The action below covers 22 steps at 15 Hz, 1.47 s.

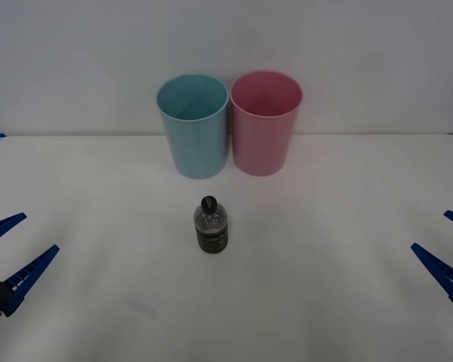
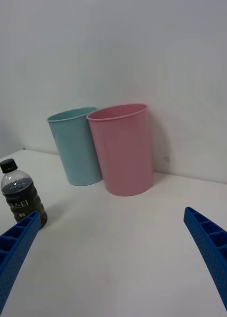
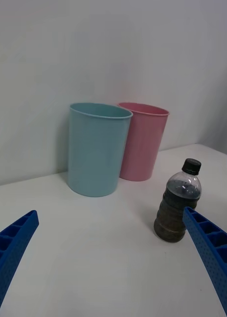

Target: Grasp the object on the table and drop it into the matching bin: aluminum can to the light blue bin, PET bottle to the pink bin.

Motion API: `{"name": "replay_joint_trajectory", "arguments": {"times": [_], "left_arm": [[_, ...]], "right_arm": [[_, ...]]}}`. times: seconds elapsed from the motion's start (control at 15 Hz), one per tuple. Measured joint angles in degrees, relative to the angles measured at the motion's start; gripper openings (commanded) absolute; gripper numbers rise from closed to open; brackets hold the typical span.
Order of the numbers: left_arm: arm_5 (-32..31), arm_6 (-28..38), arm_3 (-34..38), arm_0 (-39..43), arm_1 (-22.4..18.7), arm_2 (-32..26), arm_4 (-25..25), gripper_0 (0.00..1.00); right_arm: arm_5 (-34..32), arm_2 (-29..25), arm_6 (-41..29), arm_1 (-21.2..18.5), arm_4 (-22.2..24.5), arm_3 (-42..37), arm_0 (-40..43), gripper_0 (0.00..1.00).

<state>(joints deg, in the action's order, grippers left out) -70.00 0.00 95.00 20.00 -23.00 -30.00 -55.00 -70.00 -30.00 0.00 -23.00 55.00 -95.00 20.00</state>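
— Where are your hands?

— My left hand [image 1: 13, 255] is raised at the near left edge of the surface [image 1: 347, 302], fingers spread wide, nothing between them. My right hand [image 1: 447, 243] mirrors it at the near right edge, also released and empty. Both are well apart from everything else. In the left wrist view my left hand [image 3: 111, 262] shows its two blue ribbed fingers [image 3: 12, 247] at the corners; the right wrist view shows my right hand [image 2: 111, 257] the same way.

— And the thing to pick up?

— The PET bottle [image 1: 211, 225] stands upright near the middle of the surface, between my two hands and farther out than both. Black cap, clear shoulder, dark brown band below. From the left wrist the PET bottle [image 3: 177, 203] stands to the right of centre; from the right wrist it [image 2: 22, 195] stands off to the left. Untouched.

— Bins?

— At the far side, against the white wall [image 1: 362, 53]. The light blue bin [image 1: 195, 128] is on the left, the pink bin [image 1: 264, 124] on the right, side by side and touching or nearly so; both upright and open-topped. The bottle stands nearer than the bins, roughly in line with the light blue one's right side, and well apart from both.
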Motion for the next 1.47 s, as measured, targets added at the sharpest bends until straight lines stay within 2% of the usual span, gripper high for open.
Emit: {"name": "replay_joint_trajectory", "arguments": {"times": [0.67, 1.33, 1.47], "left_arm": [[0.0, 0.0, 0.0, 0.0, 0.0, 0.0, 0.0, 1.00], [0.0, 0.0, 0.0, 0.0, 0.0, 0.0, 0.0, 1.00], [0.0, 0.0, 0.0, 0.0, 0.0, 0.0, 0.0, 1.00]], "right_arm": [[-0.7, 3.1, 0.3, 0.8, 1.8, -1.8, 0.1, 1.00], [0.6, 15.2, 4.4, -2.8, 5.7, -1.6, -4.6, 1.00], [1.0, 18.3, 5.4, -3.6, 6.2, 0.4, -7.0, 1.00]]}}
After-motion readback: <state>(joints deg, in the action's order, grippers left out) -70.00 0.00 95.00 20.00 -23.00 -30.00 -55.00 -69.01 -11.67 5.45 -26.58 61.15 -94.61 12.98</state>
